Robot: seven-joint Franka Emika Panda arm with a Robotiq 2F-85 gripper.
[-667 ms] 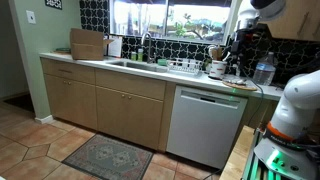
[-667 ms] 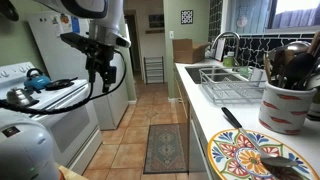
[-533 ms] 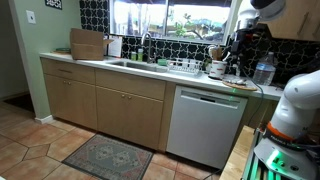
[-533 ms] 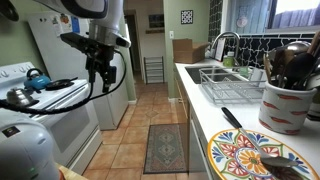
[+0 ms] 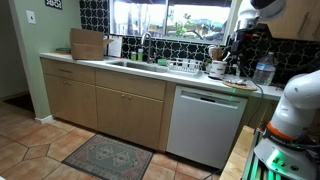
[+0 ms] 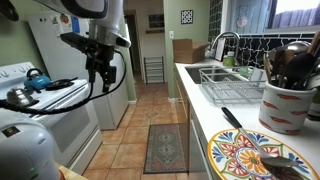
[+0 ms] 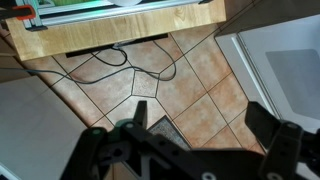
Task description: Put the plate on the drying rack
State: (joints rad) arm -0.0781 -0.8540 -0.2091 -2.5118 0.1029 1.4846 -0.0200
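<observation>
The plate [image 6: 248,158] is round with a bright multicoloured pattern and lies flat on the counter at the near end. The whitish wire drying rack [image 6: 232,93] sits on the counter beyond it, beside the steel sink [image 6: 205,72]; the rack also shows in an exterior view [image 5: 187,69]. My gripper [image 6: 103,72] hangs in mid-air over the kitchen floor, well away from the counter. In the wrist view the gripper [image 7: 200,125] is open and empty, with floor tiles between its fingers [image 7: 140,115]. The plate and rack are out of the wrist view.
A white crock of utensils [image 6: 285,100] stands next to the plate. A rug [image 6: 167,147] lies on the tiled floor before the cabinets. A white dishwasher [image 5: 207,125] sits under the counter. A stove [image 6: 40,95] and fridge [image 6: 45,45] stand behind the arm.
</observation>
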